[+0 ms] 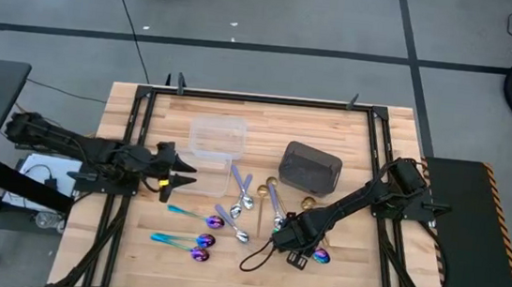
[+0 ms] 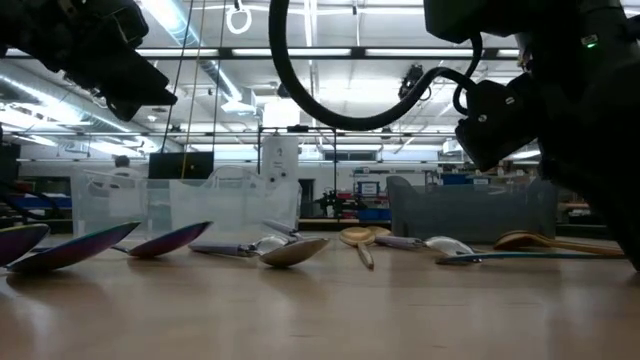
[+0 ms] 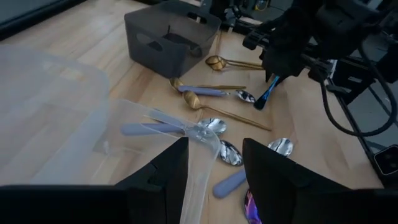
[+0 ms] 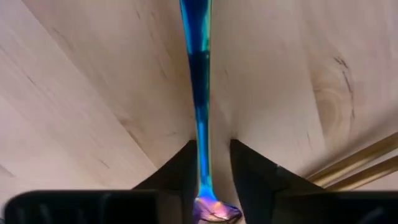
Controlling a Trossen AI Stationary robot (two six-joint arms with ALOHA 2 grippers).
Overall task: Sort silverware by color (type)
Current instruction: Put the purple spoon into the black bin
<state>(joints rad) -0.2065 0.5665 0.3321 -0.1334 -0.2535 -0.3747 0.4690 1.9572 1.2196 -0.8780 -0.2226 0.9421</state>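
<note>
A slim iridescent blue-purple spoon with a teal handle (image 4: 199, 99) lies on the pale wooden worktop (image 1: 366, 277) at its front right, its neck between the right gripper (image 4: 209, 163)'s part-open fingers, which are closing but don't yet pinch it. The other gold, silver and iridescent spoons (image 1: 230, 218) lie scattered mid-worktop. The left gripper (image 3: 214, 163) hovers at the left with its fingers apart, holding nothing.

A clear plastic container (image 1: 216, 136) and a dark grey bin (image 1: 310, 167) sit near each other, apart, toward the back of the wooden counter (image 1: 366, 267).
</note>
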